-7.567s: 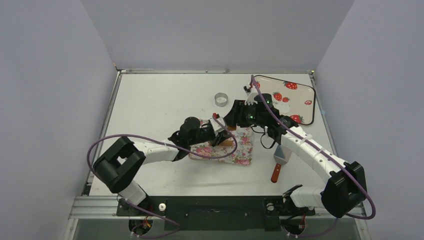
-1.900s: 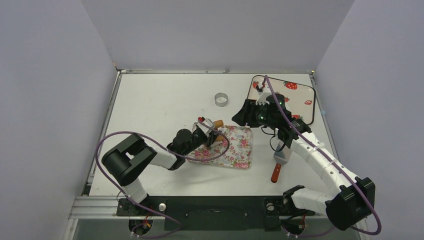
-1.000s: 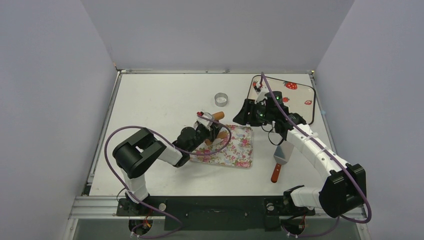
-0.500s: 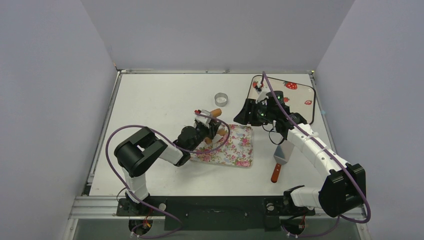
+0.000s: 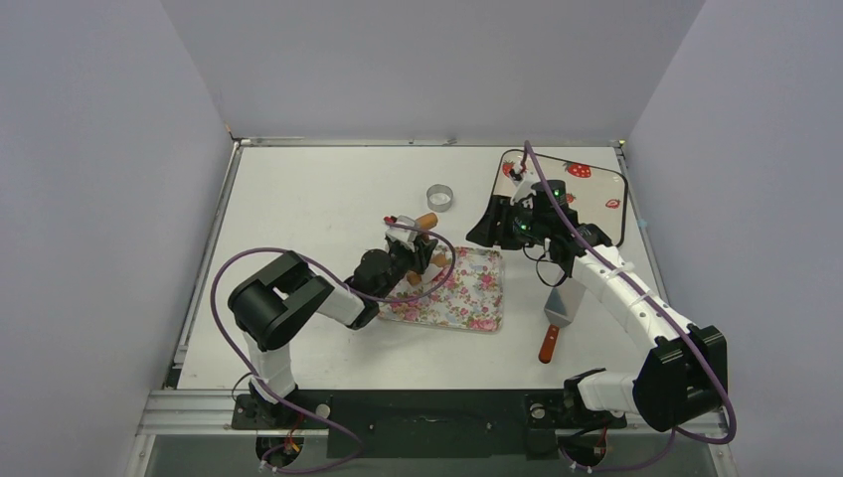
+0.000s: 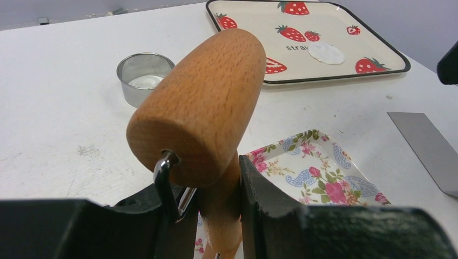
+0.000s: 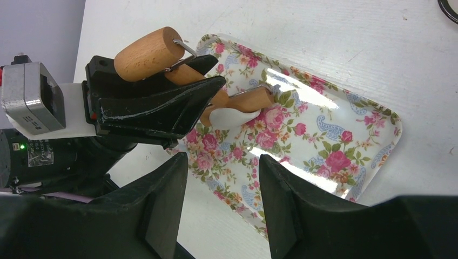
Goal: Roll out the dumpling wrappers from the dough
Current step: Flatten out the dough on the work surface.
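My left gripper [image 5: 414, 248] [image 6: 216, 183] is shut on the handle of the brown wooden roller [image 6: 202, 105] and holds it tilted over the floral tray's [image 5: 475, 298] left end. In the right wrist view the roller's [image 7: 147, 52] lower small barrel has a whitish dough lump [image 7: 229, 117] clinging under it, just above the floral tray [image 7: 345, 145]. One wrapper [image 6: 325, 53] lies on the strawberry tray [image 6: 397, 56]. My right gripper [image 5: 489, 225] [image 7: 221, 178] is open and empty, just beyond the floral tray's far right corner.
The silver metal ring [image 5: 439, 197] [image 6: 143, 75] stands on the table beyond the roller, with something white inside it. The red-handled spatula [image 5: 557, 320] lies right of the floral tray; its blade shows in the left wrist view [image 6: 426, 148]. The strawberry tray [image 5: 616, 159] sits at the far right.
My left gripper has lifted the roller and carried it left and away from the tray's middle. My right gripper let go earlier, drew back toward the strawberry tray, and now hardly moves.
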You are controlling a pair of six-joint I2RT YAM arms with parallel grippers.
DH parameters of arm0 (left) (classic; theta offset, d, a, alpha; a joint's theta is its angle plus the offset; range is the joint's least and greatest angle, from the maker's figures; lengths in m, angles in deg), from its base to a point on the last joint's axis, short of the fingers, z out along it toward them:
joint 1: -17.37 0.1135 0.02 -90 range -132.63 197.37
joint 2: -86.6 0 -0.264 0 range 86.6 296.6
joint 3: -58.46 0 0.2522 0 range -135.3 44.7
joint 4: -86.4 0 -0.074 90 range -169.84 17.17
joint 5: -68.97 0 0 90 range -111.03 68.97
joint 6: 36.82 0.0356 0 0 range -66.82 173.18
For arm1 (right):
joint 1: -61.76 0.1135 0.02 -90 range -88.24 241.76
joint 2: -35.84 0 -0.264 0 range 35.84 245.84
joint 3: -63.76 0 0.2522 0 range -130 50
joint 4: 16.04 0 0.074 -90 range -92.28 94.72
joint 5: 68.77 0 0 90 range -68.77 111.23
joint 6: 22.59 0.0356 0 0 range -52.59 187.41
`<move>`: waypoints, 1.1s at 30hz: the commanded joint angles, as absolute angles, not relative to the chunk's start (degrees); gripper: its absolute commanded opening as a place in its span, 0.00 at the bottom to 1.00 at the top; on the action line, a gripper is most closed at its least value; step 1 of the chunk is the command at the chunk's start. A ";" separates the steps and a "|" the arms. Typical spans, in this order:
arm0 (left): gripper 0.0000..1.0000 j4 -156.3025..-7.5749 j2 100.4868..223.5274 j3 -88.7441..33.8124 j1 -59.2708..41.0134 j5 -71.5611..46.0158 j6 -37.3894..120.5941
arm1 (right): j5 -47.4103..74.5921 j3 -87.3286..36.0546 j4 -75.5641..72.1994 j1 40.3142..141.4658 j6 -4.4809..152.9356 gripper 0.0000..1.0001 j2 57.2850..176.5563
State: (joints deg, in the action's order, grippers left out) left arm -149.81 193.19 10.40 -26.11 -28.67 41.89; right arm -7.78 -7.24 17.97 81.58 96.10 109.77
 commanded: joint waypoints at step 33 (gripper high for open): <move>0.00 -119.52 180.34 4.47 -34.38 -16.90 70.75 | -6.64 -6.96 12.76 82.19 97.64 0.47 100.93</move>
State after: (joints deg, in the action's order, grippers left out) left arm -125.24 182.15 6.49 -33.87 -18.51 67.03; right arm -8.09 -7.32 15.98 81.38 97.02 102.93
